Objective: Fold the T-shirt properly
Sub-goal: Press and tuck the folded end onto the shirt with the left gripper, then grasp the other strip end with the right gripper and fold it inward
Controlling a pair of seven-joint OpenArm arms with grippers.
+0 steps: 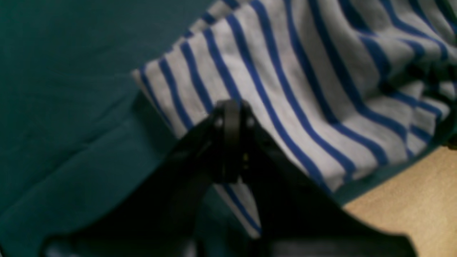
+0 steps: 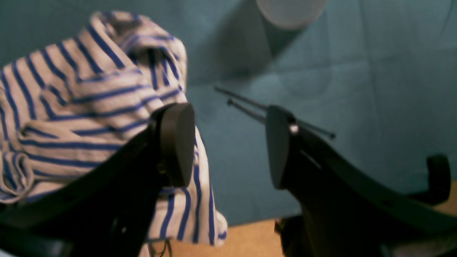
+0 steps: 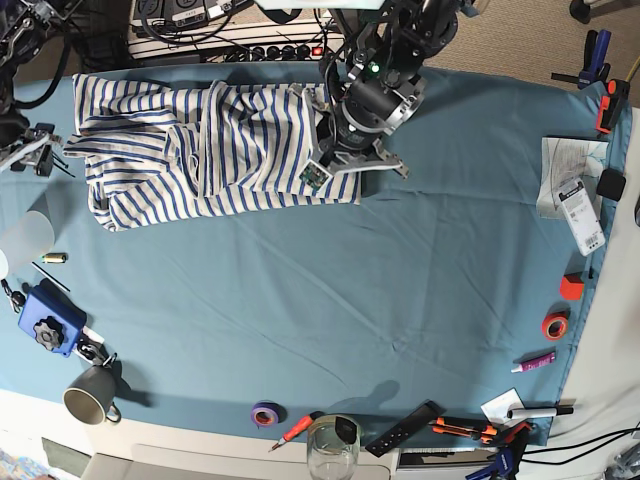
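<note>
The soft white short-sleeved T-shirt with thin blue stripes lies bunched and only partly folded along the far edge of the plain teal table cloth, towards the robot's right, its layers rumpled rather than flat. The left gripper sits at the shirt's near corner with its black jaws pressed together; whether a bit of hem is pinched between them I cannot tell, the wrist view is too blurred. Over on the other side the right gripper hangs with jaws spread wide and nothing between them, the striped heap just beside one pad. Here is the danger, as I judge it: a corner of the shirt droops past the cloth over the bare wooden table edge, so a pull from either arm could drag the whole bundle off, or a grab into those creases could catch several layers and lock in a crooked fold. Containers now: a translucent white plastic cup looks empty, a grey ceramic mug and a clear drinking glass stand on the near edge, contents not discernible.
</note>
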